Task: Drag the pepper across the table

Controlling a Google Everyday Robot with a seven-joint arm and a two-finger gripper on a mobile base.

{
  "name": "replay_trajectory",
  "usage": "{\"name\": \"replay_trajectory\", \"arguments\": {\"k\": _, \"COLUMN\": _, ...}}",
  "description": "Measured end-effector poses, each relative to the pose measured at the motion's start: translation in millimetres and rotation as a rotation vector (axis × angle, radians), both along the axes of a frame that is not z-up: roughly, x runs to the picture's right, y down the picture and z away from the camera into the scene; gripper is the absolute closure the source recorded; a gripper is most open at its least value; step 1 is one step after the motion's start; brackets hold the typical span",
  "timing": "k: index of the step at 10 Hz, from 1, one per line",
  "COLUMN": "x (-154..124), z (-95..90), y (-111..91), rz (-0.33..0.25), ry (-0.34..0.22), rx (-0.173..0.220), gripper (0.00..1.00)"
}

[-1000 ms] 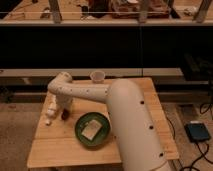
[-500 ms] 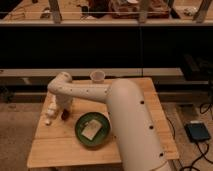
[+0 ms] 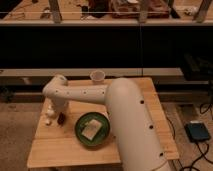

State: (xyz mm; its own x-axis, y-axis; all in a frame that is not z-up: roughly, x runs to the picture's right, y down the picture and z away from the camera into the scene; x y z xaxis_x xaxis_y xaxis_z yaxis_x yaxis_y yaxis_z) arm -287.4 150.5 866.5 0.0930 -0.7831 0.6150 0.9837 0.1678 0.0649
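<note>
Your end effector (image 3: 54, 116) sits near the table's (image 3: 60, 147) left edge, right at the pepper (image 3: 61, 118); its grip state you cannot tell.

Thick white arm (image 3: 131, 120) rising from lower right of the frame, forearm stretching left across the middle, elbow bent at centre right, hand (image 3: 55, 116) pointing down at left.

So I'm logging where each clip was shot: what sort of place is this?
Probably an indoor lab or workshop. A small wooden table stands on speckled flooring before dark shelving, with cables and a foot pedal at right. The gripper sits low by the pepper, near a green plate.
</note>
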Motion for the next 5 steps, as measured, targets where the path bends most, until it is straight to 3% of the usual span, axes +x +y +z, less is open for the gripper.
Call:
{"name": "replay_trajectory", "arguments": {"k": 1, "x": -24.8, "z": -26.9, "y": 9.2, "rz": -0.028, "ry": -0.046, "rx": 0.03, "gripper": 1.0}}
{"name": "replay_trajectory", "arguments": {"k": 2, "x": -37.3, "z": -42.1, "y": 10.6, "rz": -0.042, "ry": -0.078, "rx": 0.049, "gripper": 1.0}}
{"name": "replay_trajectory", "arguments": {"k": 3, "x": -54.1, "z": -68.9, "y": 6.2, "rz": -0.062, "ry": -0.123, "rx": 0.073, "gripper": 1.0}}
{"name": "replay_trajectory", "arguments": {"k": 5, "x": -63.8, "z": -88.5, "y": -0.6, "rz": -0.074, "ry": -0.15, "rx": 0.077, "gripper": 1.0}}
